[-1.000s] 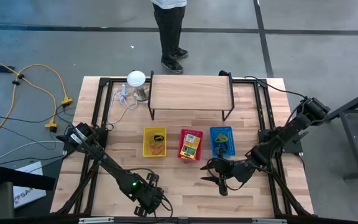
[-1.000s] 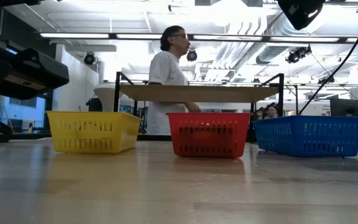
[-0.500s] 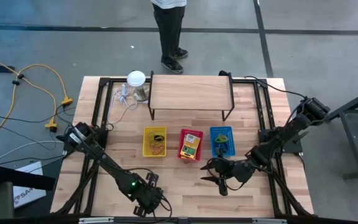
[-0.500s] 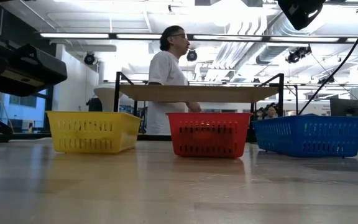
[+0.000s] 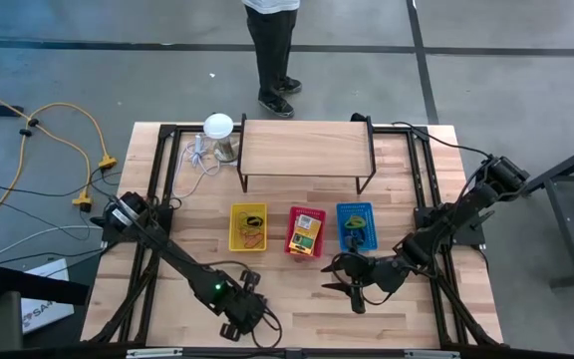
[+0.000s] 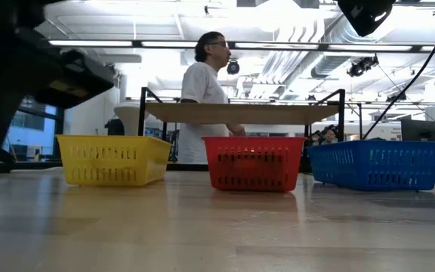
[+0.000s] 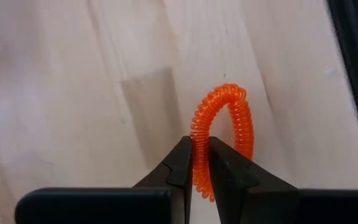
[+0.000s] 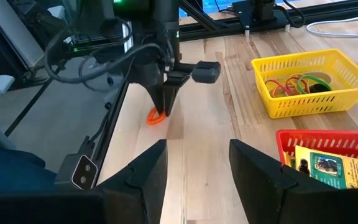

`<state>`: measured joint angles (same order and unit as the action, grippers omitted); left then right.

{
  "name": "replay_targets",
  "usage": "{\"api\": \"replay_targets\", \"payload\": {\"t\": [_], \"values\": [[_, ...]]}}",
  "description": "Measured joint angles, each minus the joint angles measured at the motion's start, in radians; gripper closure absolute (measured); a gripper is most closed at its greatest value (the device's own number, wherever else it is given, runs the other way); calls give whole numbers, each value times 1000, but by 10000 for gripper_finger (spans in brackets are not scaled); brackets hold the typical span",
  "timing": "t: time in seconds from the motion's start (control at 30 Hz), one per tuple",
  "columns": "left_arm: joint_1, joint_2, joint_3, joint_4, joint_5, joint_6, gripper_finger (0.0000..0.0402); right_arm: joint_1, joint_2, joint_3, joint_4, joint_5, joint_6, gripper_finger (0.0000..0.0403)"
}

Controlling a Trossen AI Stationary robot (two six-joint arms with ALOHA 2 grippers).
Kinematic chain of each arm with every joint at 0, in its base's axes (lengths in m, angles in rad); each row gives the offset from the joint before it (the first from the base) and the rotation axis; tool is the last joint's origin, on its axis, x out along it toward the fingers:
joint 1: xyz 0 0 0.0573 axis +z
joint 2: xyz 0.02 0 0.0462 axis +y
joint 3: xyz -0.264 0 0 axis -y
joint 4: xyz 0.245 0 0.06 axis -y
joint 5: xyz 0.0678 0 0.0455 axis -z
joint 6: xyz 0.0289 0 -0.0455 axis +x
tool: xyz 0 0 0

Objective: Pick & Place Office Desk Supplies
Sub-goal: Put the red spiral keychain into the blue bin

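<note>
My left gripper (image 5: pixel 241 321) stands at the table's near edge, left of centre, pointing steeply down. It is shut on an orange coiled ring (image 7: pixel 224 130), which also shows in the right wrist view as the orange ring (image 8: pixel 156 117) under the left gripper (image 8: pixel 165 106). My right gripper (image 8: pixel 197 165) hovers open and empty near the red basket (image 5: pixel 306 231). Coloured rubber bands (image 8: pixel 294 82) lie in the yellow basket (image 5: pixel 248 227). A yellow-and-green card box (image 8: pixel 328 168) lies in the red basket. My left gripper pinches one side of the orange ring's coil (image 7: pixel 199 144) between its two fingertips (image 7: pixel 180 163). The fingers come from above, slanting down. The ring is held roughly flat at the tips (image 8: pixel 156 118), close over the wood; whether its lower end touches the table I cannot tell.
A blue basket (image 5: pixel 355 225) stands right of the red one. Behind the baskets is a wooden shelf on black legs (image 5: pixel 305 148), with a white round-topped object and its cable (image 5: pixel 218 127) at its left. A person (image 5: pixel 272 50) stands beyond the far edge.
My left gripper has risen a little and drifted away from the table's near edge, still shut on the orange ring. In the low view its dark arm has swung further into the picture's left side, and an orange blur now shows at the left edge.
</note>
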<state>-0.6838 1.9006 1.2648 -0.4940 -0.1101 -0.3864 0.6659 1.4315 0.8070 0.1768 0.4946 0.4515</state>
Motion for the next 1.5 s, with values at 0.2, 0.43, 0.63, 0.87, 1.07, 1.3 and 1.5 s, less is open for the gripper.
{"api": "replay_targets", "payload": {"t": [0.2, 0.43, 0.63, 0.87, 1.07, 1.3, 1.5], "values": [[25, -81, 1, 3, -92, 54, 366, 0, 0, 0, 0, 0, 4, 243], [61, -170, 2, 25, -316, 121, 366, -19, 0, 0, 0, 0, 115, 243], [110, -185, 3, 39, -447, 165, 366, -60, 0, 0, 0, 0, 203, 243], [173, -185, 3, 54, -529, 167, 366, -120, 0, 0, 0, 0, 290, 243], [197, -185, 3, 142, -614, 268, 366, -173, 0, 0, 0, 0, 315, 243], [214, -185, 3, 248, -659, 368, 366, -217, 0, 0, 0, -8, 314, 243], [214, -185, 3, 283, -722, 417, 366, -235, 0, 0, 0, -26, 332, 243]]}}
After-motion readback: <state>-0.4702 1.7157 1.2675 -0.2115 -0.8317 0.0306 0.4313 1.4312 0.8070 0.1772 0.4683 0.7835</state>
